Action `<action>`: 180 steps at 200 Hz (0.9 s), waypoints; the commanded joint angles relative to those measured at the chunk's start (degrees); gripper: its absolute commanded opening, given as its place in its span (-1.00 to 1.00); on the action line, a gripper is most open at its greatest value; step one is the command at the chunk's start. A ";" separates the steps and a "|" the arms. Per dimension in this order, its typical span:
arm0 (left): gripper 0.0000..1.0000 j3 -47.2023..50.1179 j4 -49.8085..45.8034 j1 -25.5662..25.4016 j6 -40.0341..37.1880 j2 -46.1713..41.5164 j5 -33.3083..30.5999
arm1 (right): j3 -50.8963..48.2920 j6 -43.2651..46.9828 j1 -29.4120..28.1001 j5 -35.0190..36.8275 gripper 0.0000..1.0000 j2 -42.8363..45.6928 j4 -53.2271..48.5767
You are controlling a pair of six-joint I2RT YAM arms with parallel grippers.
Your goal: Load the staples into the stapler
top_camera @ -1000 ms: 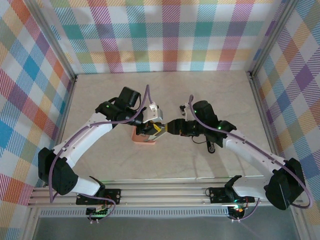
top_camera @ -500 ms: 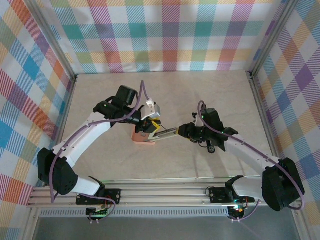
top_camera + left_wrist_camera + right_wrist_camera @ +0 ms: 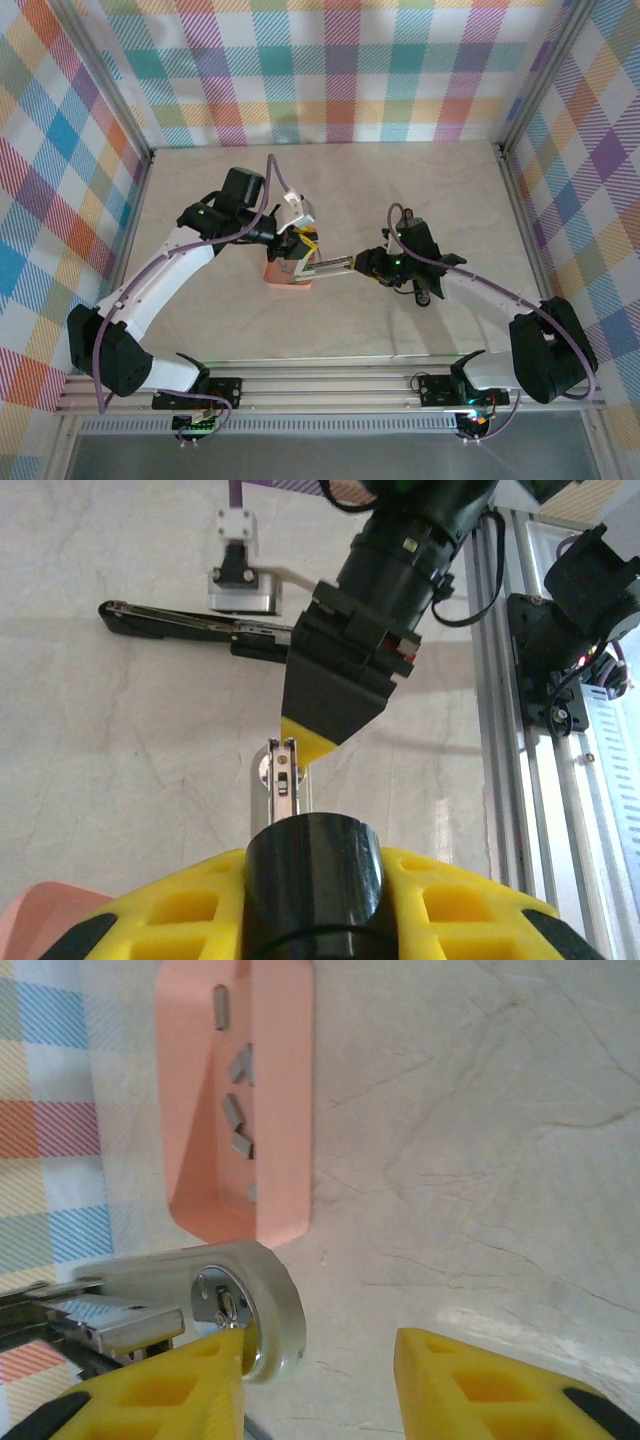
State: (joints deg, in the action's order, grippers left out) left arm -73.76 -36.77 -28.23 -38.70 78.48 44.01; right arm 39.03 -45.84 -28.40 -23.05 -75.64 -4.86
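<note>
The stapler (image 3: pixel 325 267) hangs slanting down to the right between the two arms, over the right edge of the salmon-pink tray (image 3: pixel 278 282). My left gripper (image 3: pixel 295 252) is shut on its black body (image 3: pixel 313 865), and the bare metal rail (image 3: pixel 284 785) sticks out ahead. My right gripper (image 3: pixel 367 265) is open at the stapler's rounded silver end (image 3: pixel 255 1305), which rests against the left finger (image 3: pixel 170 1385); the gap to the right finger is wide and bare. Several staples (image 3: pixel 238 1110), small grey strips, lie in the tray (image 3: pixel 285 1110).
A long black object (image 3: pixel 420 292) lies on the table under the right arm, also in the left wrist view (image 3: pixel 180 625). Aluminium rails (image 3: pixel 320 385) run along the near edge. Plaid walls close the other three sides.
My right gripper drew back to the right from beside the left gripper. The stapler's metal rail now shows stretched out between the two. The left arm shifted slightly back and left.
</note>
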 commanded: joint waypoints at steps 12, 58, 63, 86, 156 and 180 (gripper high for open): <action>-1.00 -3.50 7.40 0.10 0.97 -3.72 5.74 | -1.49 2.07 -0.16 2.00 -0.12 -0.85 -1.25; -1.00 -4.02 6.88 0.10 0.39 -3.70 3.33 | -0.53 4.83 -0.16 1.82 0.01 0.62 -1.72; -1.00 -4.07 6.81 0.10 0.29 -3.73 3.15 | -0.45 5.23 -0.16 1.88 0.03 0.97 -1.64; -1.00 -4.51 5.81 0.13 -0.52 -3.55 2.18 | -0.37 7.44 -0.16 2.08 0.11 3.19 -1.52; -1.00 -3.49 9.73 0.10 5.10 -4.27 0.92 | 0.09 29.77 -2.90 2.80 0.24 12.07 4.84; -1.00 1.95 19.80 0.10 11.76 -6.95 1.42 | 0.32 46.09 -4.09 0.15 0.30 14.97 6.43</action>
State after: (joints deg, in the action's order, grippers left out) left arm -74.63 -29.82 -28.23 -33.98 76.27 43.86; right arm 38.13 -19.66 -31.40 -20.47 -63.55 -2.39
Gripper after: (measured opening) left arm 0.293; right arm 0.636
